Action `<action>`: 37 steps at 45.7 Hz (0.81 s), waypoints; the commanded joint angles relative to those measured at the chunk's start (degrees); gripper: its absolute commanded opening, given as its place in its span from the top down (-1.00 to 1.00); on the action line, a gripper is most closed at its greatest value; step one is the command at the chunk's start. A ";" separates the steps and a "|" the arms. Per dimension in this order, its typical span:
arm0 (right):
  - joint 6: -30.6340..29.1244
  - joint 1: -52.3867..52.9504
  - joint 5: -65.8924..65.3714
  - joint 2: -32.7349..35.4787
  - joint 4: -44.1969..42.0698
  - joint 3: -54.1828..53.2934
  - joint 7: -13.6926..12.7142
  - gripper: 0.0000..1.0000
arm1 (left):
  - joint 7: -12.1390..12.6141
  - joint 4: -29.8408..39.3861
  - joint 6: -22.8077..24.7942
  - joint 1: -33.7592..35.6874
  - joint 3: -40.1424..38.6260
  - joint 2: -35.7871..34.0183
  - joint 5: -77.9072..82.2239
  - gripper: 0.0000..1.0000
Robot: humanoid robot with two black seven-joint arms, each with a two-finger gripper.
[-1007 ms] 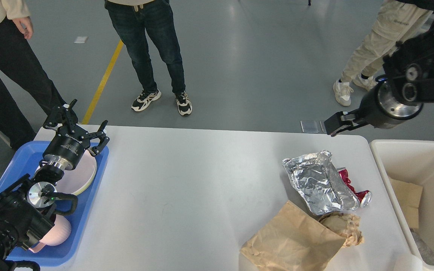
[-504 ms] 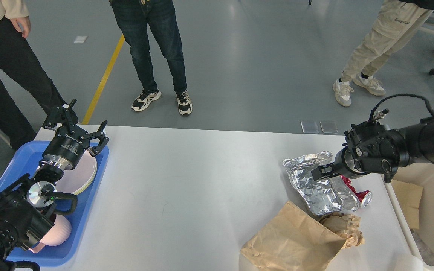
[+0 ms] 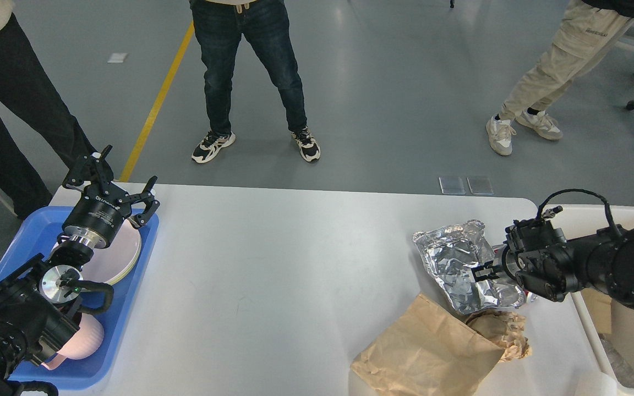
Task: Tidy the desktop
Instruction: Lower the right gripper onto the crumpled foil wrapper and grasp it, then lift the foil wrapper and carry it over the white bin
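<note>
The white desktop (image 3: 295,264) fills the middle of the view, bare across its centre, with the rubbish gathered at its right end: a crumpled foil tray (image 3: 460,264), a brown paper bag (image 3: 427,352) and a wad of brown paper (image 3: 501,330) just beside it. The right gripper (image 3: 482,271) sits low over the near-right edge of the foil, seen dark and almost end-on, so I cannot tell whether its fingers are parted or already pinching. The step in hand looks like picking up the red can at the foil's right edge for the cream bin (image 3: 581,308) at the table's right edge. To do it well, the fingers should straddle the can rather than press flat on the foil (thin foil tears and slips), then lift clear before swinging toward the bin, so that the foil is not dragged along. The left gripper (image 3: 114,184) hangs with its fingers spread, holding nothing, over the pink plate (image 3: 116,258) in the blue tray (image 3: 130,308).
</note>
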State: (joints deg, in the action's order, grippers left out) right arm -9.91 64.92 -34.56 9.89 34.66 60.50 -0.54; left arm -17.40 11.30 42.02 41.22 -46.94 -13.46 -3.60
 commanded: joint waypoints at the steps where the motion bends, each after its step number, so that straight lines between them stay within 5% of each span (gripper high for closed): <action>1: 0.06 -2.43 -0.07 -1.37 -3.46 -0.12 -0.07 0.56 | 0.00 -0.14 -0.01 0.00 0.01 0.01 0.00 -1.00; 8: -0.03 -2.96 0.02 -1.72 -4.52 -0.21 -0.07 1.00 | 0.00 0.03 -0.01 0.00 0.01 -0.08 0.00 -1.00; 28: -0.03 -0.59 0.37 -1.37 -3.73 -0.73 -0.34 1.00 | 0.00 -0.14 -0.01 0.00 0.01 0.01 0.00 -1.00; 37: -0.55 6.17 0.46 2.76 5.66 -0.64 -0.16 1.00 | 0.00 0.03 -0.01 0.00 -0.08 0.01 0.00 -1.00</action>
State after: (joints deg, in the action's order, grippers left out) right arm -10.27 66.58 -34.11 9.83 34.32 59.82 -0.74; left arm -17.40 11.29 42.02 41.22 -46.94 -13.45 -3.60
